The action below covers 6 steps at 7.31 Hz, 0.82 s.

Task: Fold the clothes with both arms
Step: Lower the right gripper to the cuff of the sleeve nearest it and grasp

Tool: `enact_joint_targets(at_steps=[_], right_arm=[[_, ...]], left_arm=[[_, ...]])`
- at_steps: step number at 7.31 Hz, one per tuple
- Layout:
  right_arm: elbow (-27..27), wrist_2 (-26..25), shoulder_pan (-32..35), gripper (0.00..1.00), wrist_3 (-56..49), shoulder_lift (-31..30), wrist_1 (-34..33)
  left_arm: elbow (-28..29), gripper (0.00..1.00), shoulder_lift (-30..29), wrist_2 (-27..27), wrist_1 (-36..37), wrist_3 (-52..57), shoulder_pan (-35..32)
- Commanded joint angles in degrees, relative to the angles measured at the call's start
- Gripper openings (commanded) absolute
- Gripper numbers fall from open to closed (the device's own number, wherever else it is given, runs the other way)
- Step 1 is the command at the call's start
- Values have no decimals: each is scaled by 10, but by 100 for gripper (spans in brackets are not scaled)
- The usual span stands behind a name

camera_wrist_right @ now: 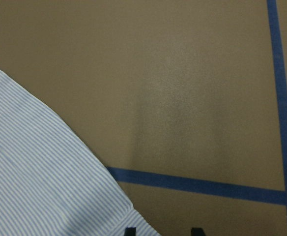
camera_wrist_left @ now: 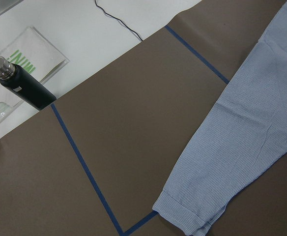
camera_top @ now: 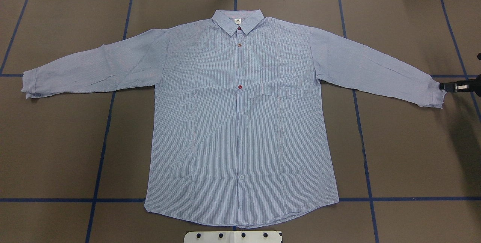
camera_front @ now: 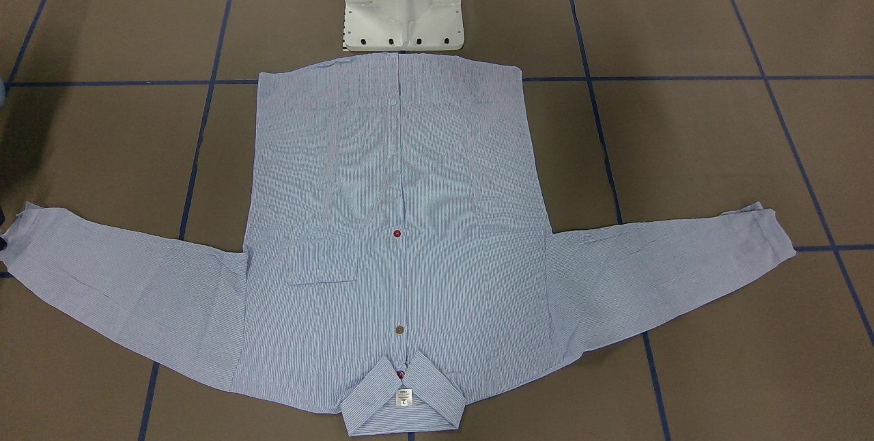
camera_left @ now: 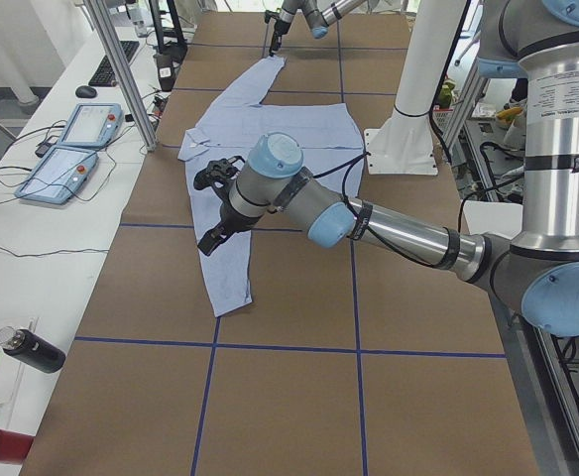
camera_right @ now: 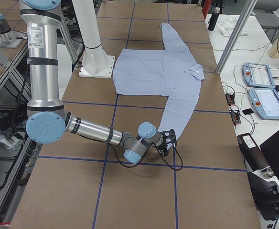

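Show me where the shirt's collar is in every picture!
Exterior front-facing: the collar is at bottom centre.
Overhead exterior: collar at top centre.
Exterior left: collar in the upper left, just above the near arm's wrist.
Exterior right: collar in the upper right.
Left wrist-mounted: not in it, only a sleeve.
Right wrist-mounted: not in it.
Shared landmark: the white pedestal base, at the shirt's opposite end.

A robotics lab: two tubular robot arms (camera_left: pixel 389 228) and a white pedestal (camera_front: pixel 403 1); a bench (camera_top: pixel 49 141) papered brown, gridded in blue tape (camera_top: pixel 49 199); teach pendants (camera_right: pixel 268 102), keyboard (camera_left: pixel 101 69), cables (camera_wrist_left: pixel 115 18) and aluminium posts (camera_left: pixel 119 71) alongside.
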Motion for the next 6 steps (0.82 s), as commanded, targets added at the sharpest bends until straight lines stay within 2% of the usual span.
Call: enact_joint_targets(at_steps=[1, 2, 6], right_arm=[[1, -4, 0, 47, 1, 0, 0], [1, -4, -1, 43, 8, 4, 0], [1, -8, -6, 44, 8, 4, 0]], left_arm=[[0, 100, 0, 0, 0, 0, 0], [-1, 100, 0, 0, 0, 0, 0], [-3, 100, 0, 0, 0, 0, 0]])
